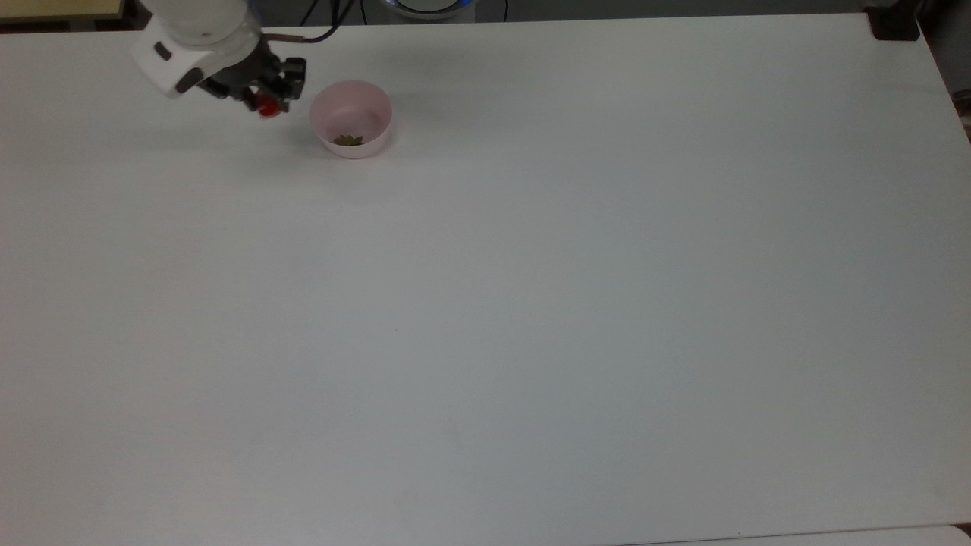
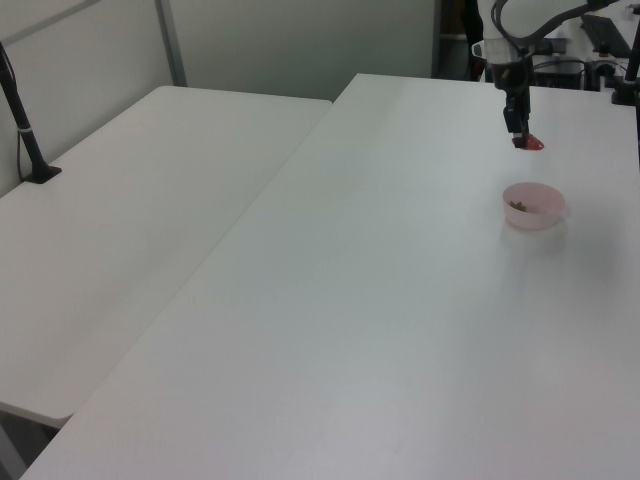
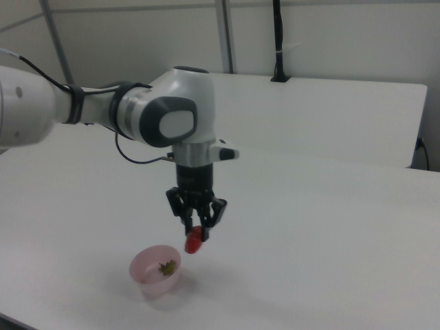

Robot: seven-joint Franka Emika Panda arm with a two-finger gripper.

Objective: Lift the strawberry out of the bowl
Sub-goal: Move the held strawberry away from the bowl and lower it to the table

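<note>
Right view: claw pinches a glossy red capless strawberry above the pink bowl.

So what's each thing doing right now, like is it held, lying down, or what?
hand: shut on the strawberry, raised above the table.
strawberry: held in the air, out of the bowl, without its green cap.
bowl: upright on the table, holding the loose cap and no berry.
green leafy cap: lying loose inside the bowl.
table: white, with the bowl standing on it.
</note>
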